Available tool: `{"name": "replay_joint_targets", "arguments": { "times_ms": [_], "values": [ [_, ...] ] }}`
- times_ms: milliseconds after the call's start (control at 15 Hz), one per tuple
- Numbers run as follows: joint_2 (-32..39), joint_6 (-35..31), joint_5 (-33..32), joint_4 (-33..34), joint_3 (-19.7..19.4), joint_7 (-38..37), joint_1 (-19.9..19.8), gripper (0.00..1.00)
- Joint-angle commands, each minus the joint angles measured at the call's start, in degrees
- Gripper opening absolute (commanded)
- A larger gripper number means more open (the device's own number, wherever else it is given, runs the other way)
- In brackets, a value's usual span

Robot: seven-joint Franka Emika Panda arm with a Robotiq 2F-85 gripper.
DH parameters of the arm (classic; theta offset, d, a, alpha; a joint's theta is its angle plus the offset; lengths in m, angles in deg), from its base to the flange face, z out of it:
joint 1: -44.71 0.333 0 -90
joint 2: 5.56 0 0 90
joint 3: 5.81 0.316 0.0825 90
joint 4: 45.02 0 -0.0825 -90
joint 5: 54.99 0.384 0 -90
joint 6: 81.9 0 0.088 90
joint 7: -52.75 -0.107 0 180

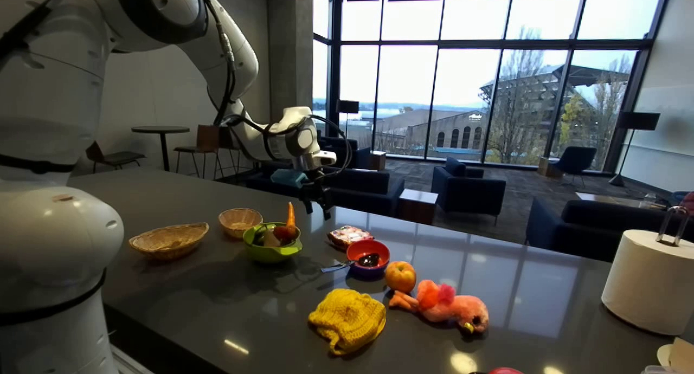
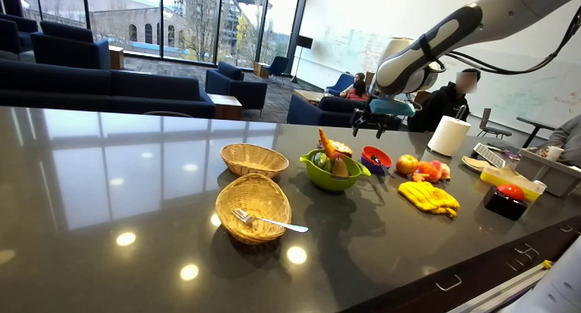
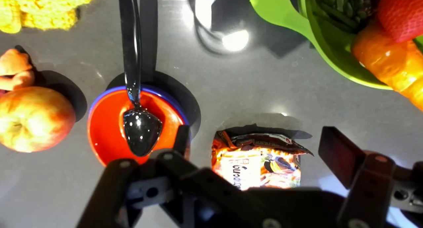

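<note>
Wrist view: my gripper (image 3: 255,147) is hovering with jaws apart, holding nothing; the snack packet (image 3: 256,170) is lying on the counter (image 3: 244,79) below, near the red bowl (image 3: 105,132). I am judging the step as alignment; gripping would call for lowering clear of the red bowl.

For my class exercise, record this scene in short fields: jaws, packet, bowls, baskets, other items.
Jaws: open and empty, above the counter
Packet: printed packet, framed between the jaws in the wrist view
Bowls: red-and-purple bowl with black spoon; green bowl with carrot and other produce
Baskets: wicker basket with fork; another wicker basket
Other items: apple, pink plush toy, yellow knitted item
</note>
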Motion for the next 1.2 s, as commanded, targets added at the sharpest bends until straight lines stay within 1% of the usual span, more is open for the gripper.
{"name": "replay_joint_targets", "arguments": {
  "times_ms": [0,333,667,867,1133],
  "values": [
    [-4.2,-0.7,-0.5,-3.4,-0.1,-0.2,-1.1,1.0],
    [-6.7,0.2,-0.4,-4.0,-0.3,1.5,-3.2,1.0],
    [-7.1,1.1,0.0,-2.9,-0.2,4.1,-5.2,1.0],
    [-7.4,1.2,-0.1,-2.8,-0.1,4.6,-5.6,1.0],
    [-8.7,1.3,-1.7,-3.3,-0.2,2.3,-5.0,1.0]
  ]
}}
